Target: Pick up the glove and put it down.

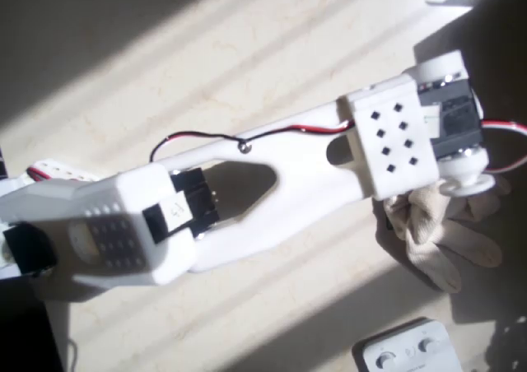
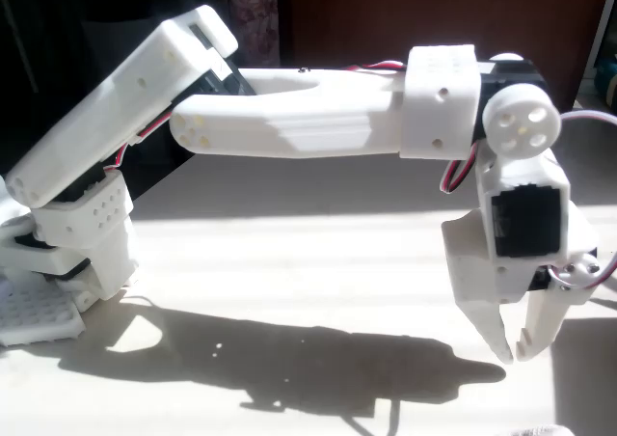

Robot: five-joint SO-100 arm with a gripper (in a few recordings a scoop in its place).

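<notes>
The soft cream-beige knitted glove lies wrinkled on the pale, sunlit worktop near its right edge in the overhead view, its pale fingers splaying out toward that edge and the lower right corner, so its long axis runs roughly from the arm's wrist outward to the right. The white two-finger end effector hangs tips-down at the end of the white plastic arm; in the fixed view its fingertips sit close together with only a thin gap between them, nothing pinched, and they appear to hover just above the worktop rather than touch it. In the overhead view the wrist block covers the near part of the glove, but the glove lies to the side of the end effector, toward the picture's lower edge, with bare worktop under the fingertips. By my judgement the glove is not held, and the coming move calls for the arm to draw back toward its base, leaving the glove where it lies. A white box with round knobs sits at the worktop's lower edge, apart from the glove.
</notes>
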